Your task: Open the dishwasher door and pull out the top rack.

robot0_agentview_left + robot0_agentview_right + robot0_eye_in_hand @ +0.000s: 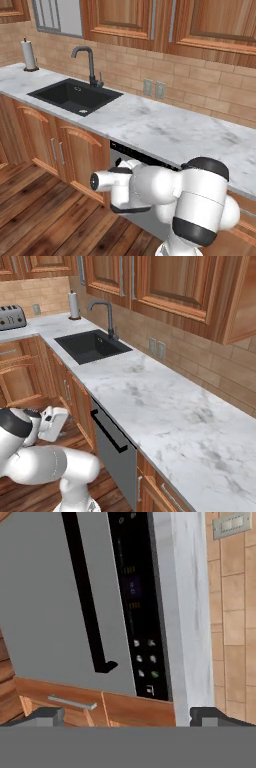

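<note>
The dishwasher door (45, 607) is a flat grey panel standing shut under the marble counter. Its long black bar handle (86, 597) runs along the door, and beside it lies the black control strip (136, 612) with small lit buttons. In the right base view the door (119, 462) and handle (107, 431) face the floor space where my white hand (53, 424) hovers, a short way off and pointed at it. My gripper (131, 717) is open, its two dark tips far apart with nothing between them. The top rack is hidden behind the shut door.
The marble counter (165, 130) overhangs the dishwasher. A black sink (75, 96) with a dark faucet (90, 65) lies to the left, a paper towel roll (29, 55) beyond it. Brown cabinet doors (80, 155) flank the dishwasher. A toaster (11, 317) stands far left.
</note>
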Robot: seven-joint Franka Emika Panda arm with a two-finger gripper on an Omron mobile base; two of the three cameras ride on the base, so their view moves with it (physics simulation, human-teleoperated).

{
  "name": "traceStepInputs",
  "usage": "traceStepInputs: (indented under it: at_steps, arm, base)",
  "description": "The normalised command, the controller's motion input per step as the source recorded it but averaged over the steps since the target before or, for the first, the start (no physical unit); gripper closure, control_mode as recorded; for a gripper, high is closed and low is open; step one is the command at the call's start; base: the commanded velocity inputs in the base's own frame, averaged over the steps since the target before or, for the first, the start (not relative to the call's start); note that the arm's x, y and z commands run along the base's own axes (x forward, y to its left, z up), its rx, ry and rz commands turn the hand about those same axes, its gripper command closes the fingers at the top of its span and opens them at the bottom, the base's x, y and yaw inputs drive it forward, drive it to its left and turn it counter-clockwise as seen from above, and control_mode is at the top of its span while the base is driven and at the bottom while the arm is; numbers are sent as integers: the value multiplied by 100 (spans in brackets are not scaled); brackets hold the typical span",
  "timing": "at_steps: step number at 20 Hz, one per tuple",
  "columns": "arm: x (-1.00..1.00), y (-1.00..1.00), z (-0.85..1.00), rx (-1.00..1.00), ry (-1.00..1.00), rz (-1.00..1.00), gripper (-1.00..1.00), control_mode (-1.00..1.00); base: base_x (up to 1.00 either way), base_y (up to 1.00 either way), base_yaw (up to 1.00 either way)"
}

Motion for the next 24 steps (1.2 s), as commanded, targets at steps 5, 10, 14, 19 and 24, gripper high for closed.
traceStepInputs:
  at_steps: [5,10,14,19,24]
  arm:
    - [31,0,-26,-6,0,0,-100,-100]
    - [31,0,-26,-6,0,0,-100,-100]
    - [26,0,-31,-6,0,0,-100,-100]
    - [26,0,-33,-7,-1,0,-100,-100]
    - [28,0,-32,-7,0,0,-100,-100]
  base:
    - [0,0,0]
    - [0,0,0]
    - [0,0,0]
    - [0,0,0]
    - [0,0,0]
